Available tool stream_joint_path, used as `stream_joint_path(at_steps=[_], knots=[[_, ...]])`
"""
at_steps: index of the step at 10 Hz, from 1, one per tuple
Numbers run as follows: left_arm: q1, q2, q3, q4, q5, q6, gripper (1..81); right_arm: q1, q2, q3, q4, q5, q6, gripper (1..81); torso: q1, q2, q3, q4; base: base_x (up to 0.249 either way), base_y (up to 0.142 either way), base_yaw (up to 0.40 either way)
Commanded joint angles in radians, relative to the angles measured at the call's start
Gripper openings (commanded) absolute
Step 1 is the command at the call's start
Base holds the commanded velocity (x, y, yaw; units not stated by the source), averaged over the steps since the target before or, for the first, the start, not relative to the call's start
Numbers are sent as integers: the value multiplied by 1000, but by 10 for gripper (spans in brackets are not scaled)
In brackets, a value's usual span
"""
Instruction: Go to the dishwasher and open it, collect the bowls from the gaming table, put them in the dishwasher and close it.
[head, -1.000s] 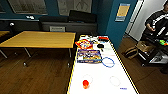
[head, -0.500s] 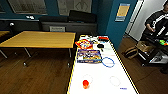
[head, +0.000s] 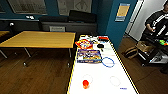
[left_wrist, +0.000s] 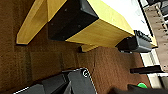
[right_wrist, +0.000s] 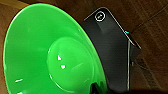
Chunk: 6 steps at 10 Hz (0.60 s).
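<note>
Head view: gaming table (head: 75, 75), long and white-topped with a yellow edge, directly ahead. On its middle, just beside a colourful box (head: 89, 56), the blue-rimmed bowl (head: 108, 62), upright and touching nothing else. Nearer the camera, a small orange-red object (head: 85, 84). At the far end, a second printed box (head: 84, 44) and small dark items, too blurred to name. To the left, well apart, a wooden table (head: 40, 39). At the right edge, a person (head: 158, 22) beside a loaded cart (head: 150, 50).

Right wrist view: green bowl (right_wrist: 37, 55), tilted steeply, hanging over brown floor (right_wrist: 155, 37) beside the robot's dark base (right_wrist: 110, 50). Right gripper (right_wrist: 96, 88) judged clenched on the bowl's rim, since nothing else supports it.

Left wrist view: corner of the gaming table over the floor, plus a sliver of the green bowl. State of the left gripper: cannot tell.

Risks from here, as judgement only:
1. Slip of the green bowl. Cause: smooth plastic, steep tilt, and a grip on the rim alone, so any jolt could drop it to the floor.
2. Push instead of pick on the blue-rimmed bowl. Cause: light, shallow shape on a slick top, likely to slide toward the box or the yellow edge.
3. Knock against the orange-red object or the boxes. Cause: a long reach across the table past them.
4. Bump of the base against the table corner. Cause: close approach.
</note>
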<state>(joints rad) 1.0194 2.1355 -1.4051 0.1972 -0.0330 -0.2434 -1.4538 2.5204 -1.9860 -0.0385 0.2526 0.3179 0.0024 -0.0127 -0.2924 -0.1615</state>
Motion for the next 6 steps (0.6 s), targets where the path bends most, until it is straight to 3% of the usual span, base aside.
stream_joint_path(at_steps=[1,4,5,6], knots=[[-169,-52,113,-28,139,-25,811,29,-12,-17,-34,-73,-3,10,0,0,0,0,0,0,0],[-242,-57,123,-32,151,-31,811,31,11,-39,-34,-81,-3,10,0,0,0,0,0,0,0],[-276,-60,123,-30,171,-63,811,36,16,-40,-34,-90,-3,10,0,0,0,0,0,0,0],[-308,-63,123,-32,202,-71,811,38,22,-42,-34,-95,-3,10,0,0,0,0,0,0,0]])
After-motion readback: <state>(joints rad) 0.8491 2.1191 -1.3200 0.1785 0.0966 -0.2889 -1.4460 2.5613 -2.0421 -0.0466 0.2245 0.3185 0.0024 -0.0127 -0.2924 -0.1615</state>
